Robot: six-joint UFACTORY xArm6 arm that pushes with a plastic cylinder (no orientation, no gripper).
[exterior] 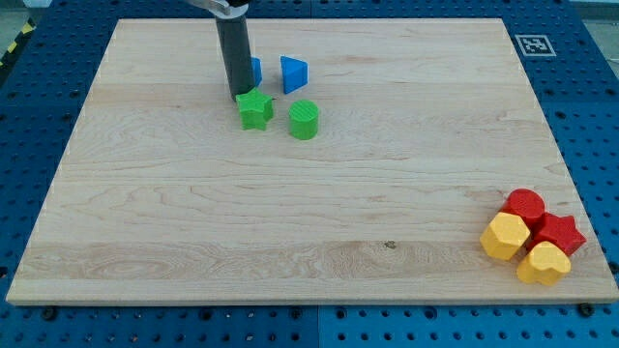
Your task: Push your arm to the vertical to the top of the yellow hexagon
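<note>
Blocks: two blue (293,72), green (255,108), yellow (505,236), red (525,205).

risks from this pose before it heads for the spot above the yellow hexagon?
1. My tip sits against the green star; a straight run toward the yellow hexagon would likely drag it, perhaps the green cylinder too.
2. The hexagon is packed against the red cylinder, red star and yellow heart; overshoot may scatter them.

rod: upright, dark, entering from view's top | my tip (235,94): on board, upper left
</note>
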